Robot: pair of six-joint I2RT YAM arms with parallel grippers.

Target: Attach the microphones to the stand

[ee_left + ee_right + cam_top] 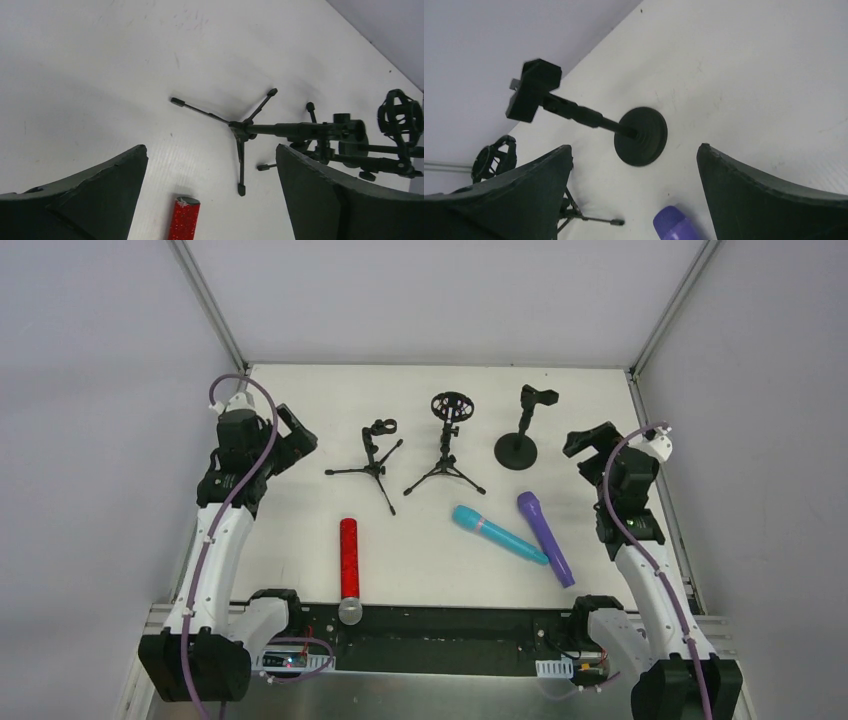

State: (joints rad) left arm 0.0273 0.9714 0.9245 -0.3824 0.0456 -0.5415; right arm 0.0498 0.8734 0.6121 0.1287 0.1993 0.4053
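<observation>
My left jaws and right jaws both stand spread wide with nothing in them, raised over the tabletop (300, 530) at either side. The red microphone (349, 558) lies flat on my left, its silver head at the near edge. The cyan microphone (498, 534) and the purple microphone (545, 538) lie slantwise on my right, their near ends close together; I cannot tell whether they touch. All three look stiff, light and smooth, and their round barrels would likely roll, so I would pinch each across mid-barrel. Behind them stand the clip tripod stand (372, 462), the ring-mount tripod stand (447, 445) and the round-base stand (517, 440). The two tripods look thin and easy to tip, and their legs spread toward the microphones, so a low reach could snag them.
</observation>
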